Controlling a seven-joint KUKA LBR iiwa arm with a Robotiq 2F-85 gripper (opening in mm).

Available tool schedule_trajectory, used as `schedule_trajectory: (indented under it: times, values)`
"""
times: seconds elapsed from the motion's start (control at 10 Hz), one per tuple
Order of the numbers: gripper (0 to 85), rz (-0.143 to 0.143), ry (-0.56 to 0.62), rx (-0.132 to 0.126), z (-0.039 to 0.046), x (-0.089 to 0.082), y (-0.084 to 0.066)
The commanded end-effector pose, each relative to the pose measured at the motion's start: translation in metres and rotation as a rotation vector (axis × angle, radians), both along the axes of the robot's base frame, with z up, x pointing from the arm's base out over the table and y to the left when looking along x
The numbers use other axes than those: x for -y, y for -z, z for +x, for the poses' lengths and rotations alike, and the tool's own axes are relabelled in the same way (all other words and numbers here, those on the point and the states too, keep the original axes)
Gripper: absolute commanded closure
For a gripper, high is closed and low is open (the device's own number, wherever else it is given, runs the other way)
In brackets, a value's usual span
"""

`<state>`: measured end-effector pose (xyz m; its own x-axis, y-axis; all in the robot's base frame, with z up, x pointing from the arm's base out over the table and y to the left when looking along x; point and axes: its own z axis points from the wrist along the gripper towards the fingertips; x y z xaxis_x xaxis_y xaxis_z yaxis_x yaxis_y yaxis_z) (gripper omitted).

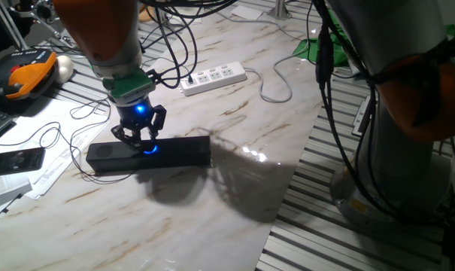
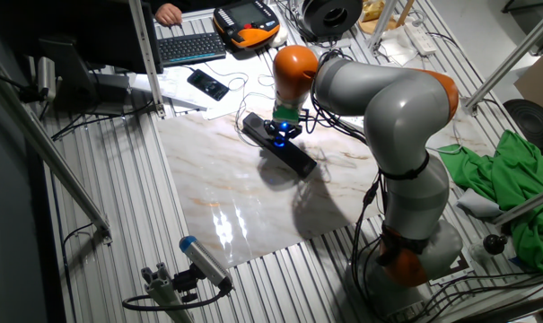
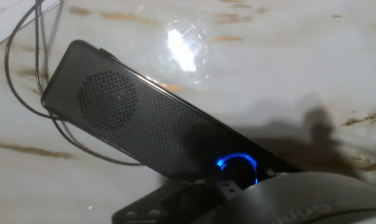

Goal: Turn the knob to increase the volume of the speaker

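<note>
From my station I see a work cell floored with ribbed metal slats (image 2: pixel 118 197), and on them a pale marble-patterned board (image 1: pixel 235 188) that serves as the table surface. The grey and orange arm (image 2: pixel 397 117) bends over it from its base at the board's edge, with a heap of green cloth (image 2: pixel 513 188) on the slats behind that base. A desk area at the far side holds a keyboard (image 2: pixel 190 45) and an orange teach pendant (image 2: pixel 246 20). On the marble lies the speaker (image 1: pixel 148 154), flat, near the edge where loose papers (image 1: pixel 31 169) and a flat black smartphone (image 1: pixel 13 160) rest. A white power strip (image 1: pixel 213 77) sits well apart from it, farther along the board. The gripper (image 1: pixel 141 139) hangs directly over the middle of the speaker, its fingers down at the knob (image 3: pixel 237 167), whose blue ring glows between them. I cannot tell whether the fingers are actually clamped on the knob or merely around it.
</note>
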<state>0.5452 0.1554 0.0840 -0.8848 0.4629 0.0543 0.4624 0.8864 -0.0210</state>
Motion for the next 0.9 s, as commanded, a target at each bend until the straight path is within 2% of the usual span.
schedule_trajectory:
  times: [0.0, 0.1, 0.3, 0.6, 0.8]
  values:
    - [34.0, -0.002, -0.010, 0.000, 0.0008, 0.0004, -0.0004]
    - [34.0, 0.002, -0.043, -0.001, 0.0034, 0.0016, -0.0018]
    - [34.0, 0.029, -0.139, -0.018, 0.0093, 0.0048, -0.0049]
    - [34.0, 0.032, -0.405, -0.002, 0.0105, 0.0042, -0.0069]
    - [34.0, 0.048, -0.538, 0.010, 0.0102, 0.0018, -0.0100]
